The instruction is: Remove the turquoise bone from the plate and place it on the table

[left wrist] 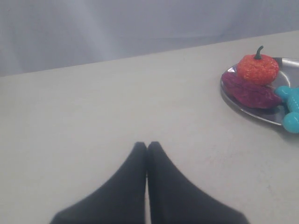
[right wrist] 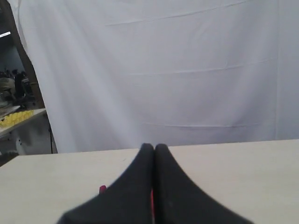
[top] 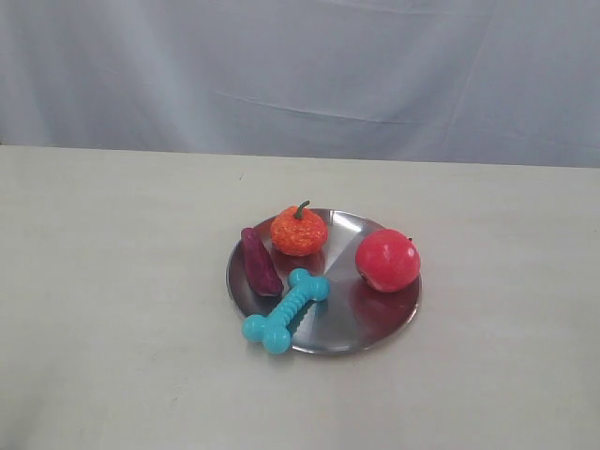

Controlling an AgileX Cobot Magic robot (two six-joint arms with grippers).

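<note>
we see the bone point(top: 285, 310) on the plate point(top: 375, 319), one end at its rim. left fingers point(left wrist: 131, 182) together, right fingers point(right wrist: 133, 186) together too.

orange fruit point(top: 298, 232); purple yam point(top: 261, 262) — red fruit point(top: 387, 260)

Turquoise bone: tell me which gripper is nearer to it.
Probably left. The left gripper sees the bone close by, off to one side; the right gripper has no bone in view.

Lab test setup, white cloth backdrop point(top: 300, 75), plain beige table point(top: 112, 309), cluttered shelf point(right wrist: 27, 115)
</note>
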